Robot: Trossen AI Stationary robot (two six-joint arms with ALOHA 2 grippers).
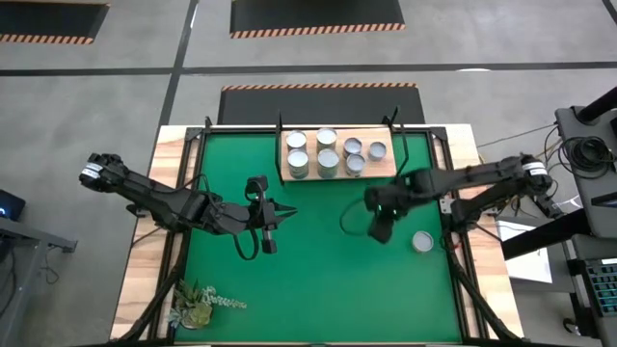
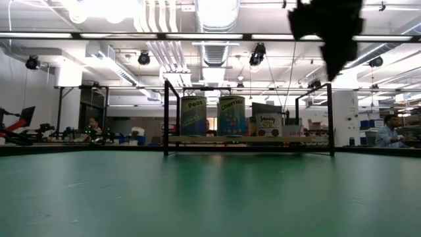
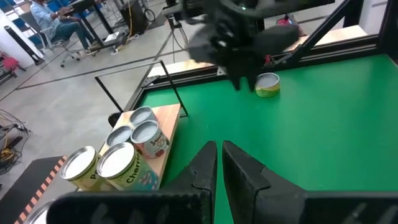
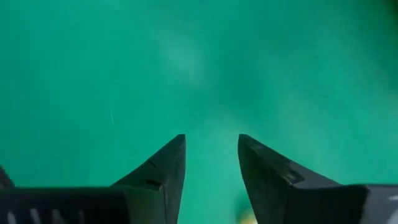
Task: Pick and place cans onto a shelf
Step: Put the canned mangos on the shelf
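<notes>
Several cans (image 1: 329, 162) with silver tops stand on the light wood shelf (image 1: 384, 171) at the table's far middle. They also show in the low view (image 2: 231, 115) and the left wrist view (image 3: 118, 162). One more can (image 1: 422, 241) stands alone on the green mat at the right, and also shows in the left wrist view (image 3: 267, 85). My right gripper (image 1: 378, 231) is left of that can, points down at bare mat, and is open and empty (image 4: 211, 140). My left gripper (image 1: 281, 214) hovers at mid-table, shut and empty (image 3: 219, 149).
A green plant sprig (image 1: 198, 304) lies at the near left corner. Thin black posts (image 2: 166, 117) stand at the shelf's corners. A wooden rim (image 1: 145, 251) runs around the mat. People sit in the room beyond (image 3: 53, 22).
</notes>
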